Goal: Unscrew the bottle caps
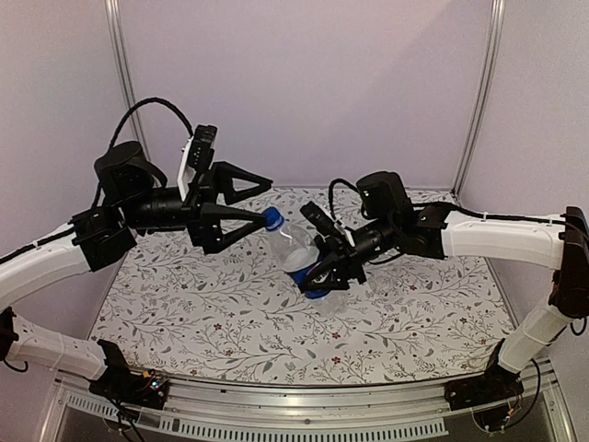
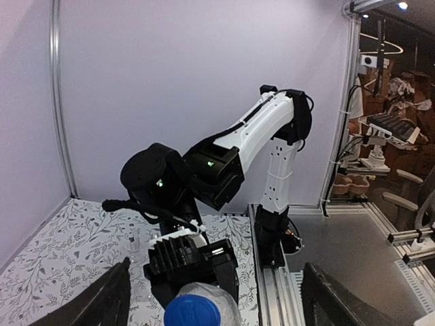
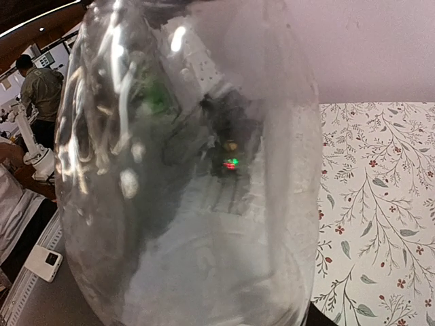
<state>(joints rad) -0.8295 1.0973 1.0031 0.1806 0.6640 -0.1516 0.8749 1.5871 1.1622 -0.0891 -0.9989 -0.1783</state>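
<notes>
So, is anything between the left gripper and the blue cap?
Nothing visible. The left gripper is open right at the blue cap, with nothing between them; the right gripper holds the bottle.

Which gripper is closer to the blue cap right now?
Left. The left gripper stands open just short of the blue cap, not gripping it; the right gripper clamps the bottle farther down its body.
</notes>
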